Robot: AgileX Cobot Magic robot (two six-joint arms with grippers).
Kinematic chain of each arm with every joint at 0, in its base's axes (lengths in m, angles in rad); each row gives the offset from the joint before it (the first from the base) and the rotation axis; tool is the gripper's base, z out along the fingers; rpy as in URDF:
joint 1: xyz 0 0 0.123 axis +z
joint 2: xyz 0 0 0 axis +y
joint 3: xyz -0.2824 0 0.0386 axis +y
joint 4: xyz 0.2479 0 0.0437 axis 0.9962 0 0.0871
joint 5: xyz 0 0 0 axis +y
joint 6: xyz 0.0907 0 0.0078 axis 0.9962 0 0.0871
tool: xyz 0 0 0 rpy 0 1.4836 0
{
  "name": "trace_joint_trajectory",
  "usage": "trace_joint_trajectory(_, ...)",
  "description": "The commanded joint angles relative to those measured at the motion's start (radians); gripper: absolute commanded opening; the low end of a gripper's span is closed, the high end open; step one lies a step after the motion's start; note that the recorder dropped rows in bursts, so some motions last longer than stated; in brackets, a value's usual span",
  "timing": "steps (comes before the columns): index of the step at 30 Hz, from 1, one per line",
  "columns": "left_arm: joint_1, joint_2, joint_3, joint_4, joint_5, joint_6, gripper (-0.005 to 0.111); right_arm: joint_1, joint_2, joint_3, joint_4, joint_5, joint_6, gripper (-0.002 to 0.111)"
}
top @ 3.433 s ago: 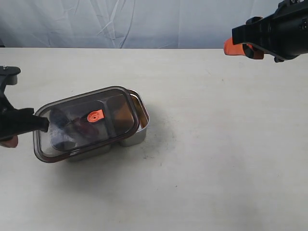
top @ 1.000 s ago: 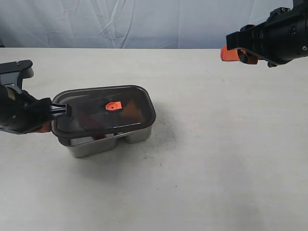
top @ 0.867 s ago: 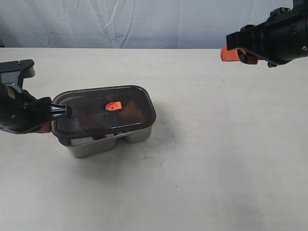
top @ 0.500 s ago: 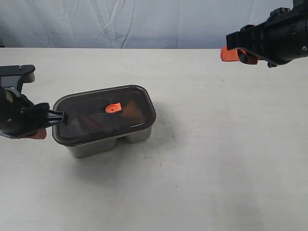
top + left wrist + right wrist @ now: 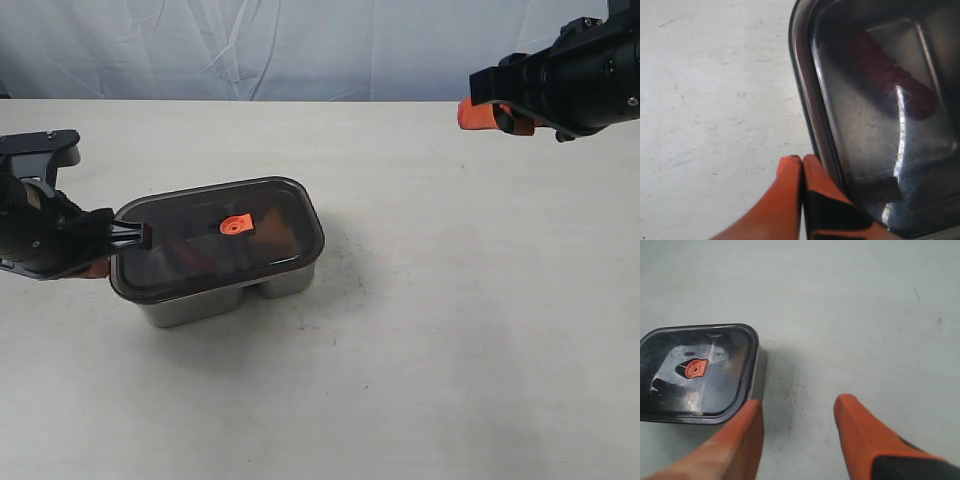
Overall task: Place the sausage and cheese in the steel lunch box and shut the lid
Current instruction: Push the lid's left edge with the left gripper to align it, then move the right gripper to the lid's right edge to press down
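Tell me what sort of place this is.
Probably a robot lab bench, not a kitchen: a plain white table, a wrinkled cloth backdrop, a left arm and a right arm over the table, and a lidded lunch box.

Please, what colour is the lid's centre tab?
The tab is orange, clearest in the exterior view.

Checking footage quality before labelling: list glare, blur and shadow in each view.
Exterior view: sharp, evenly lit, soft shadow right of the steel lunch box. Left wrist view: glare streak on the lid, sausage dim beneath, left end effector blurred. Right wrist view: lid reflections, right end effector soft.
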Motion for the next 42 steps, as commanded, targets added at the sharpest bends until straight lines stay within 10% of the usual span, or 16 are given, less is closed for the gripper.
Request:
trace_joint_trajectory(1,-0.01,0.007,-0.003,-0.025,-0.052,-0.006,0.0,-0.005,0.002,0.003,0.002,-0.003,0.002,0.046)
trace_joint_trajectory(16,-0.028,0.021,-0.007,0.048,-0.035,-0.006,0.0,-0.003,0.012,0.003,0.038,-0.019,0.004,0.045)
trace_joint_trajectory(22,0.011,-0.072,-0.056,0.08,-0.045,-0.006,0.0,0.082,0.11,0.003,0.136,-0.085,0.002,-0.001)
trace_joint_trajectory(29,0.049,-0.065,-0.135,0.09,-0.131,0.0,0.0,0.237,0.282,0.003,0.159,-0.275,0.002,0.0)
trace_joint_trajectory(42,0.049,0.079,-0.146,-0.46,-0.164,0.52,0.0,0.367,0.453,-0.082,0.188,-0.353,0.002,0.0)
